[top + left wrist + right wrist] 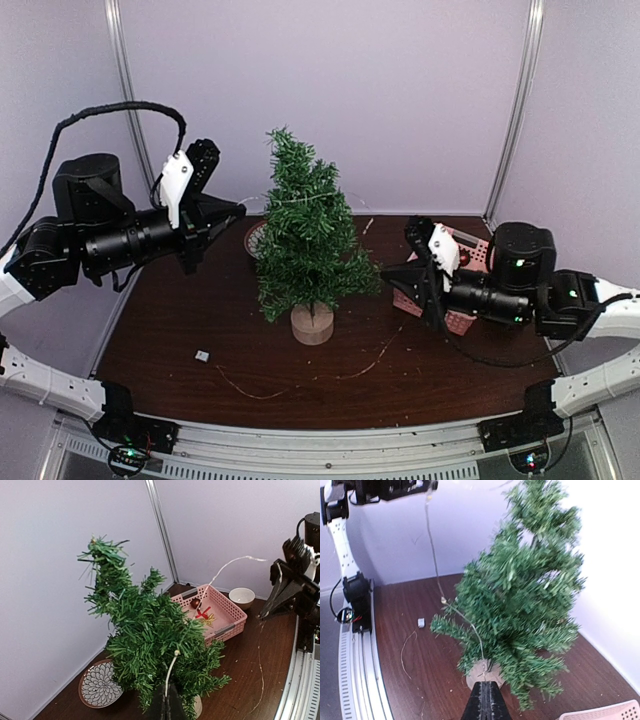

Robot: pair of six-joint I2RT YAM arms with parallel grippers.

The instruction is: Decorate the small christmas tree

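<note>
Left gripper (167, 692) and right gripper (485, 687) each clamp the thin wire (171, 667); only the left wrist shows a white bowl (241, 597).

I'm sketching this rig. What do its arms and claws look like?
The left arm and right arm have black cylindrical housings and white links. The left claw and right claw are black, pointed, behind white brackets. A black braided cable loops above the left arm.

Nothing here can be read. The small white tag (201, 355) on the table (450, 370) is too small to make out. The plate (97, 687) shows only a petal pattern, no letters or numbers.
</note>
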